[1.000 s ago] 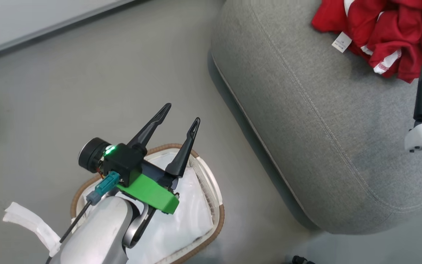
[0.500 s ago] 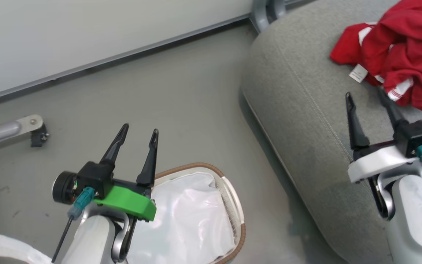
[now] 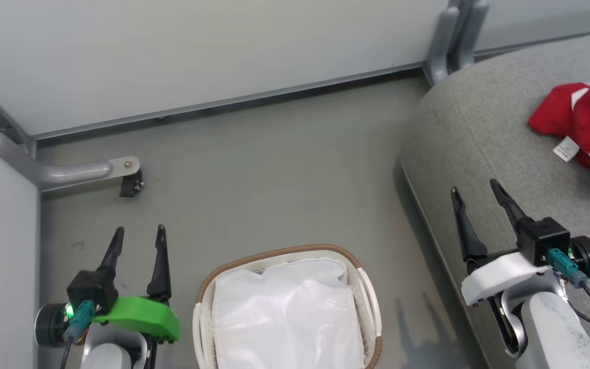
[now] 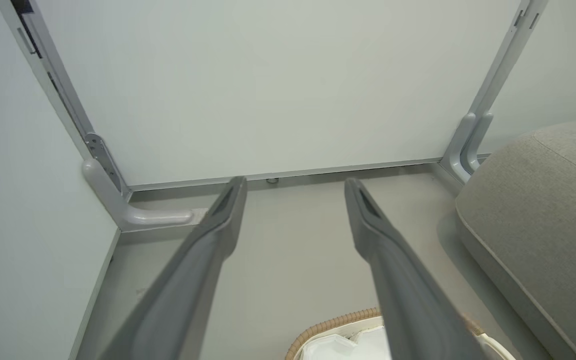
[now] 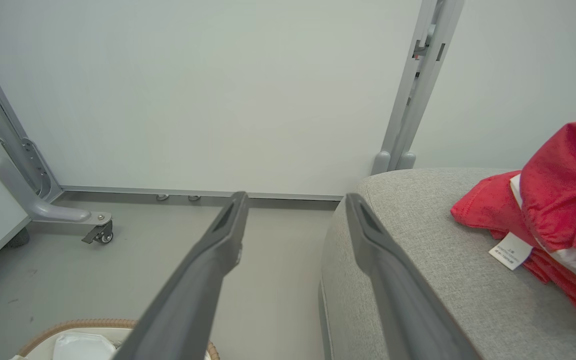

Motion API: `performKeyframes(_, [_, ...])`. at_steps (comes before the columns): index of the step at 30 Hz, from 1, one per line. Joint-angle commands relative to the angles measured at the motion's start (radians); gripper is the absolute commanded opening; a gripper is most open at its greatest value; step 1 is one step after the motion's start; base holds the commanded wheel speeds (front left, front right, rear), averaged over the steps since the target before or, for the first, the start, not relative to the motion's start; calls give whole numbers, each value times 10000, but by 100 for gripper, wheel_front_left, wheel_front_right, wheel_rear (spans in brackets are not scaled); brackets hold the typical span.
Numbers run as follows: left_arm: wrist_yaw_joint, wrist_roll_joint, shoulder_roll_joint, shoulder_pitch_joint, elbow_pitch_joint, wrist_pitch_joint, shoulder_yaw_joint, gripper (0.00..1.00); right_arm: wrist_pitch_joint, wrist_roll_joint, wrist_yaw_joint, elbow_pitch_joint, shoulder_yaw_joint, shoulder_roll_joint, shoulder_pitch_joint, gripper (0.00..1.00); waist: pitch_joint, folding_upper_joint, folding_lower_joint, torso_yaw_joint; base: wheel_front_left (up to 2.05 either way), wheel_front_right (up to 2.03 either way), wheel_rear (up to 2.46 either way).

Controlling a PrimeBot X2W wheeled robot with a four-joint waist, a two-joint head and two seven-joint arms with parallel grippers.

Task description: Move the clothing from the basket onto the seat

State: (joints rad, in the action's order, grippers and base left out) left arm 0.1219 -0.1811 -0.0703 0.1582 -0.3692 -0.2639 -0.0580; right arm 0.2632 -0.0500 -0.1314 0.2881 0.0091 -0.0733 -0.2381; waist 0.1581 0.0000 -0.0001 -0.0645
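Note:
Red clothing (image 3: 589,123) with white stripes and a white tag lies crumpled on the grey seat (image 3: 484,148) at the right; the right wrist view has the clothing (image 5: 553,210) on the seat (image 5: 418,260) too. On the floor at bottom centre stands the cream basket (image 3: 366,292) with a brown rim, and its white liner is all that lies inside. My left gripper (image 3: 139,237) hangs open and empty to the basket's left. My right gripper (image 3: 474,192) stands open and empty over the seat's near edge, short of the clothing.
A white partition wall (image 3: 197,51) runs along the back, with a grey foot and caster (image 3: 126,179) at the left and a grey post (image 3: 454,36) by the seat. Grey floor (image 3: 274,174) lies between basket, wall and seat.
The head camera has swung up and left, so the wall now shows and the clothing sits at the right edge. Both open grippers have drawn back to either side of the basket.

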Motion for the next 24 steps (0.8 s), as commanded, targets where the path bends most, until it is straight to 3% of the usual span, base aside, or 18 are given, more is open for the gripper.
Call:
performKeyframes(1, [-38,88,84,-253,-88,-8,153,100,21,-24,14,-44,-119,2,226,100,-395,0,1,473,0,0,0])
performKeyframes(10, [53,3,177,-979,-264,-8,763,100,21,-80,14,67,-435,178,984,100,-885,0,1,706,0,0,0])
performKeyframes(20, [88,-538,191,-1560,-255,-8,692,100,21,-242,14,218,-389,207,1538,100,-1328,0,1,703,0,0,0])
performKeyframes(21, [54,-559,192,-1436,-251,1,672,0,0,-223,0,200,-371,232,1429,0,-1313,0,1,702,0,0,0])
performKeyframes(24, [52,-571,224,-1498,-502,10,635,0,-25,-235,0,461,-363,299,1534,0,-1323,0,1,703,0,0,0])
